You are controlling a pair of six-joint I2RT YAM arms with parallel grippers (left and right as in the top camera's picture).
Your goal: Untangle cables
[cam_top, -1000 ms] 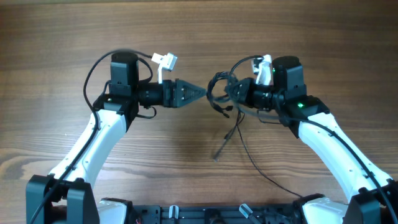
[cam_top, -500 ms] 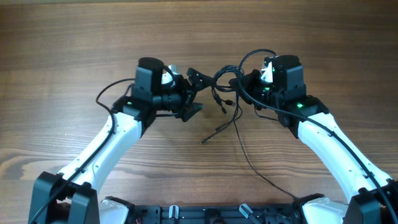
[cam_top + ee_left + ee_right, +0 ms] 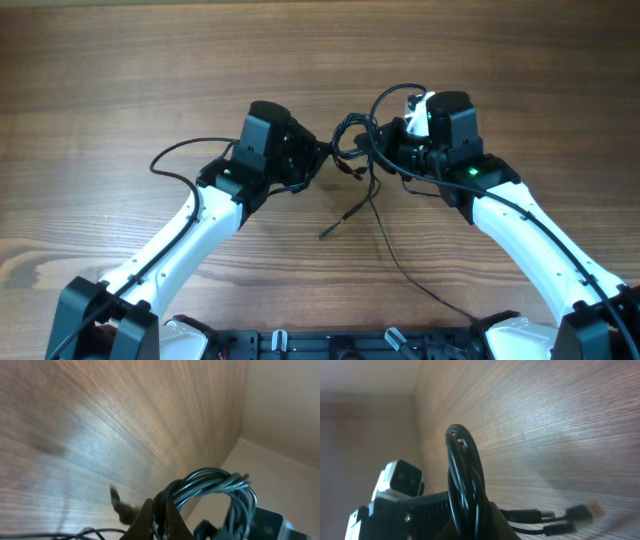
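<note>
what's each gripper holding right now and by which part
Both hold the cables: the left gripper pinches one side of the coiled bundle, the right gripper the opposite side; the plug ends are loose.

You had a brown wood-grain table under everything, its grain running left to right. Only part of the cables lay on it. One thin strand slanted down to the wood near the middle, ending in a small plug end on its left. A longer strand lay along the boards in a curve toward the near right edge.
</note>
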